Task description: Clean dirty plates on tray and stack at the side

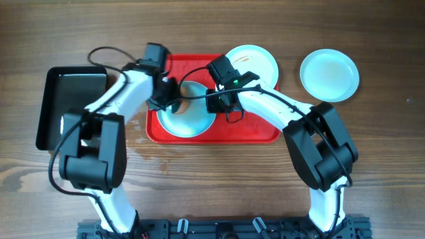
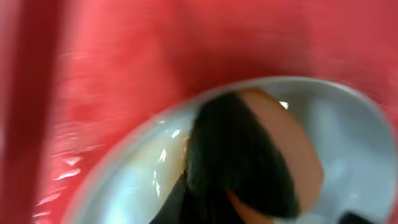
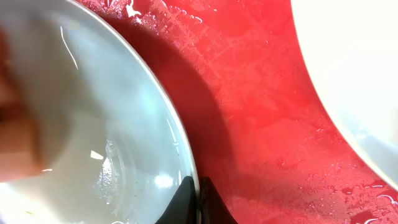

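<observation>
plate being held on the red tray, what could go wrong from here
The right hand pinches the plate only at its rim and the tray is wet, so a push could slide it loose. The second plate overhangs the tray's far rim close to that hand; a swing might knock it.

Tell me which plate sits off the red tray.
The far-right plate, alone on the table. The centre plate and the top-corner plate both rest on the tray.

plates (image 1: 329,74): pale mint-blue | tray (image 1: 262,133): red | small tray (image 1: 50,113): glossy black
</observation>
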`<state>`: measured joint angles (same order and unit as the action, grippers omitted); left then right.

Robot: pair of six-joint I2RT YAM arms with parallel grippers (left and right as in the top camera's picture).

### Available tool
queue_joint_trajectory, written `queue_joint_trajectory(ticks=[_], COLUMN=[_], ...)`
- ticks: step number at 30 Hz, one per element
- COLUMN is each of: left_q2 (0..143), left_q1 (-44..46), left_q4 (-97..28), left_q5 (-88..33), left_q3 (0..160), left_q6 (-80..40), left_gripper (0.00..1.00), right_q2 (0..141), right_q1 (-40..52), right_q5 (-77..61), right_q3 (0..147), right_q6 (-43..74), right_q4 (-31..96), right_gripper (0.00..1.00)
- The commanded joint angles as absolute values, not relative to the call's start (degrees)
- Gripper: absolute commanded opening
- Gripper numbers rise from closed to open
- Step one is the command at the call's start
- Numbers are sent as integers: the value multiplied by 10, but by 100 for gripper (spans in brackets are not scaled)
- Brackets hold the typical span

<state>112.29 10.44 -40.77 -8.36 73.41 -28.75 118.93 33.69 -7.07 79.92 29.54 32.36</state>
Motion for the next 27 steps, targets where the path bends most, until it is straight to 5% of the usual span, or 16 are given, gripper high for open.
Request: queue_joint_trajectory(ticks=[1, 14, 27], left_q2=[1139, 1106, 1076], left_q1=[56, 64, 150], left_q4=[-451, -552, -492], left_q5=[-26, -109, -135], left_q3=[728, 728, 728], left_q6=[-322, -316, -303], left_gripper=[4, 4, 4], right_q2=[1200, 1200, 1200], right_q1=[334, 332, 332], right_q5=[-49, -38, -38], right_q3=[792, 792, 792], right_q6=[300, 322, 330], right_q4=[338, 338, 337], right_gripper=[4, 4, 4])
